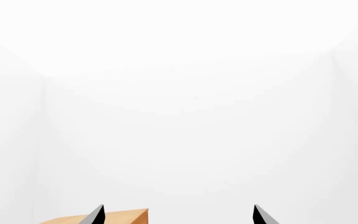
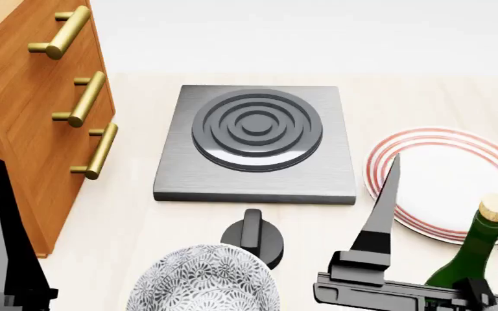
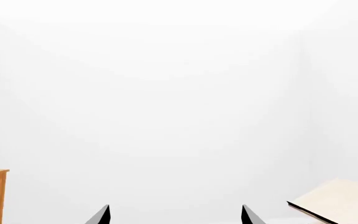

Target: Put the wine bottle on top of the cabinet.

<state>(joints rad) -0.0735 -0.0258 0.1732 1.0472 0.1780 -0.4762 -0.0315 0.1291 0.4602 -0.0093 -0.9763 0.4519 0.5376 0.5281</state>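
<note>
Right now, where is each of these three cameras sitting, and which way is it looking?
Head view: on the robot's head, looking down at the stove plate, striped plate, patterned bowl, wine bottle and cabinet; both grippers' dark fingers show.
Left wrist view: near the left gripper, facing a white wall; two fingertips show.
Right wrist view: near the right gripper, also facing white wall.
Shared: the cabinet's wood appears in all three.
</note>
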